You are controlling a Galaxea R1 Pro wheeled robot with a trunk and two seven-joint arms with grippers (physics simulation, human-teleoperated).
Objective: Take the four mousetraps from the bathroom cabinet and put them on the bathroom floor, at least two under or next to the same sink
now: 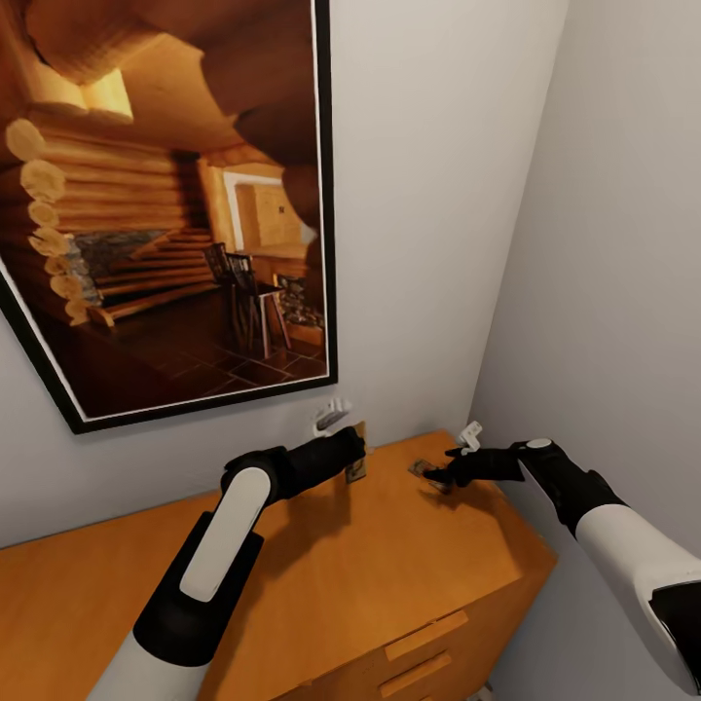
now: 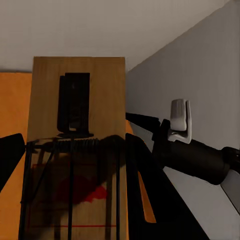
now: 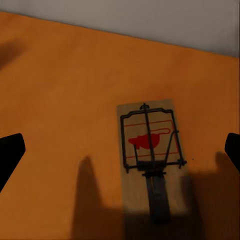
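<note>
- Orange-tan wood runs under both my arms: the cabinet (image 1: pixel 321 574) top, set against the grey wall below a framed picture (image 1: pixel 166 204) of a log interior.
- At the left, my left gripper (image 1: pixel 352 450) is raised just above the far part of the top with one mousetrap (image 1: pixel 356 465) in it. From the head view I see only a tan sliver at the fingertips. The left wrist view shows that trap (image 2: pixel 75 150) upright and close, its dark spring bar and red mark plain. A finger (image 2: pixel 11 155) stands at each side, and I judge the grip closed on it.
- At the right, my right gripper (image 1: pixel 440 476) hovers low by a second mousetrap (image 1: pixel 424 468) lying flat near the far right corner. The right wrist view shows that trap (image 3: pixel 150 155) whole, between my two dark fingers (image 3: pixel 10 155), which stand wide apart and touch nothing.
- The step in hand, as I judge it, is collecting traps off the cabinet: one held, one about to be taken.
- Next I need to lower the right gripper squarely over the thin board and close on its edges; it is small and flat, so a shallow approach could slide it.
- The other two traps, the floor and the sink are not in these views.
</note>
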